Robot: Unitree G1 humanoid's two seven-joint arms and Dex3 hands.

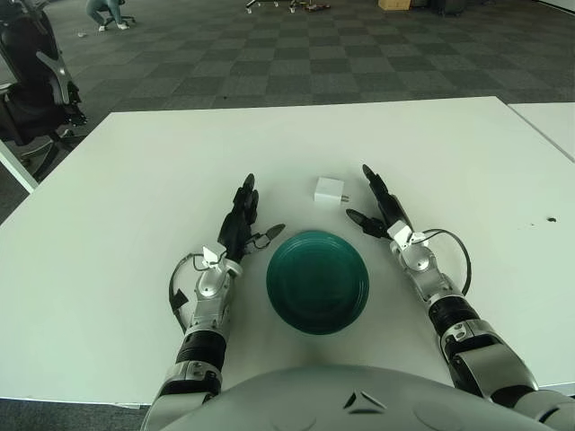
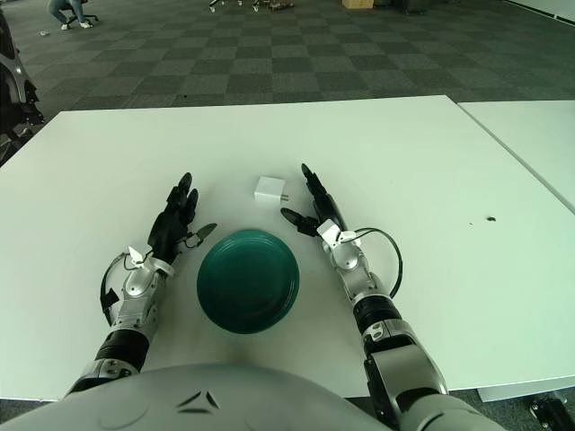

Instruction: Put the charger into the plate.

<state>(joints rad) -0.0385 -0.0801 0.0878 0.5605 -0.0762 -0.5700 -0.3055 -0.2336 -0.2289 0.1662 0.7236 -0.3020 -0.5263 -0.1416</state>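
Left eye view: left robot hand (image 1: 241, 223) and right robot hand (image 1: 382, 211) both have fingers spread, holding nothing, flanking the green plate (image 1: 317, 280) (nothing in it). The white charger (image 1: 330, 190) sits on the surface (image 1: 126, 180) just beyond the plate, near the right fingertips. Right eye view: same layout, with open room around the charger (image 2: 270, 189).

Bright, even daylight; the white table (image 1: 135, 269) glares slightly, shadows soft, focus sharp throughout.
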